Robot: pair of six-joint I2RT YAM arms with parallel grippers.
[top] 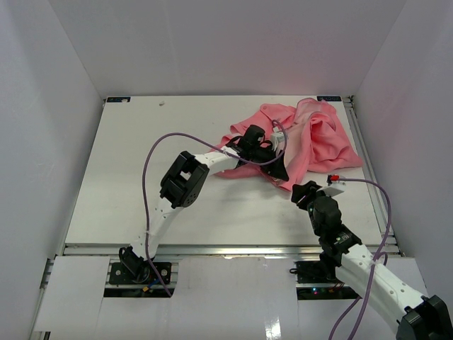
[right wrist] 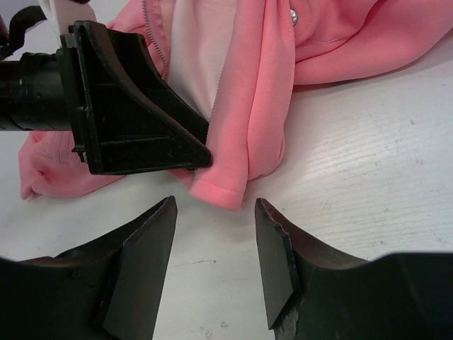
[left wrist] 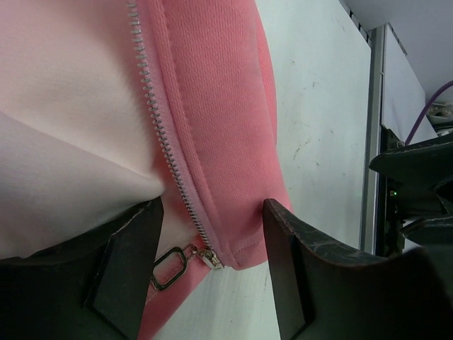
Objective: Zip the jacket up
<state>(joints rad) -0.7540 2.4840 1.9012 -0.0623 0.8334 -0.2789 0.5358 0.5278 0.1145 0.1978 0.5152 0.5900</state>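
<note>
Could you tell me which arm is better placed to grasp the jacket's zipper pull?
Left: the left gripper is open astride the jacket hem, zipper pull between its fingers; the right gripper is open short of the hem, over table.

jacket (top: 318, 142) far-right on table (top: 141, 177) | left fingers (left wrist: 127, 276) straddle its near hem | right fingers (right wrist: 141, 262) just before

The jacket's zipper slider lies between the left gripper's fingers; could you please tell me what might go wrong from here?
The left gripper straddles the jacket hem around the slider; closing may clamp fabric instead of the pull ring. Two separate rows of zipper teeth show, so the halves may not be joined yet. The right gripper sits open close to the left one; advancing could bump it.
</note>
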